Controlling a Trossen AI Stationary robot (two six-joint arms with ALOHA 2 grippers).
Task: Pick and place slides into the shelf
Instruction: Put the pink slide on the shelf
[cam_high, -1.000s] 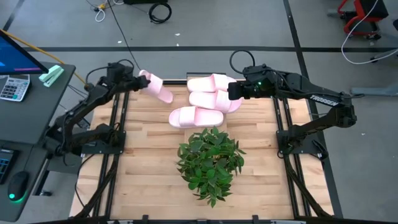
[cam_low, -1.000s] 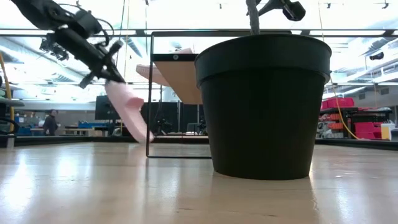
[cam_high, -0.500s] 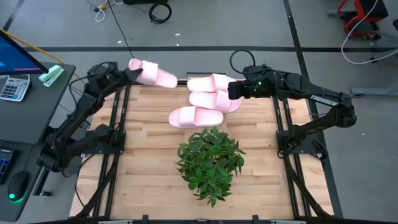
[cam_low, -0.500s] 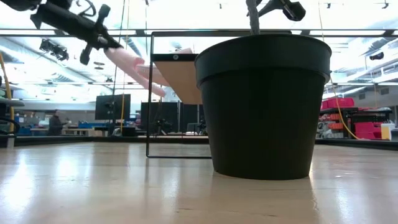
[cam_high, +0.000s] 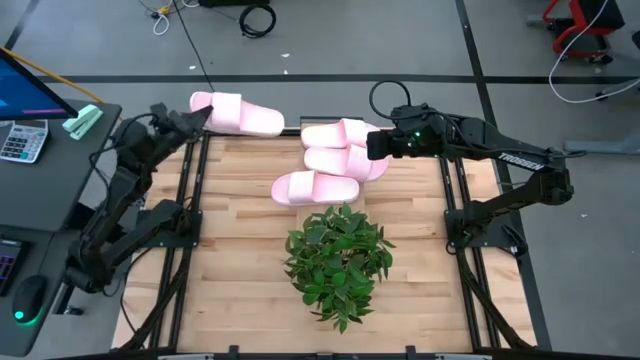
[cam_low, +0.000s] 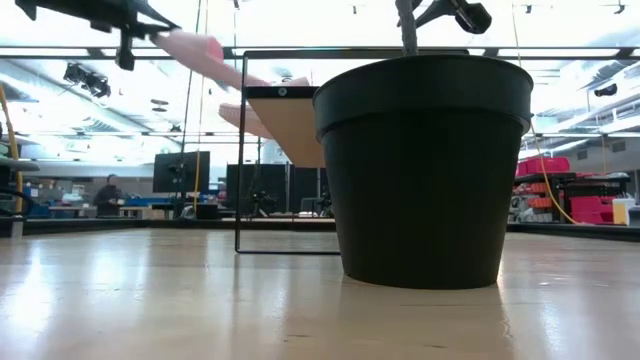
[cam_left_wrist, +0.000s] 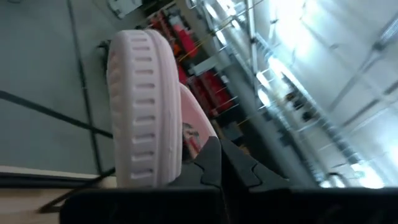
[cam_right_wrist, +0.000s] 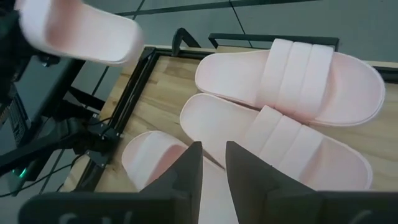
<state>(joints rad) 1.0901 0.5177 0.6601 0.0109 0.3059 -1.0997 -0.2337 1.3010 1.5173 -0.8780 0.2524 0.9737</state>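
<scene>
Pale pink foam makes up all four slides, each smooth on top with one broad ribbed strap and an open toe. Three of them lie side by side on a raised shelf at the far edge of the butcher-block table, beyond the plant: the far slide and the middle slide overlap, and the near slide sits just beside the leaves. The fourth slide hangs in the air off the table's far left corner, pinched at one end by the left gripper; the left wrist view shows its thick sole edge-on, moulded with rows of short rectangular notches, pressed against a dark finger. In the low view this slide slants down toward the shelf, a light-wood plank lying level inside a thin black wire frame behind the plant's round, matte black pot. The right gripper hovers over the shelved slides, its two flat dark fingers slightly parted with nothing between them, by the right end of the far slide.
</scene>
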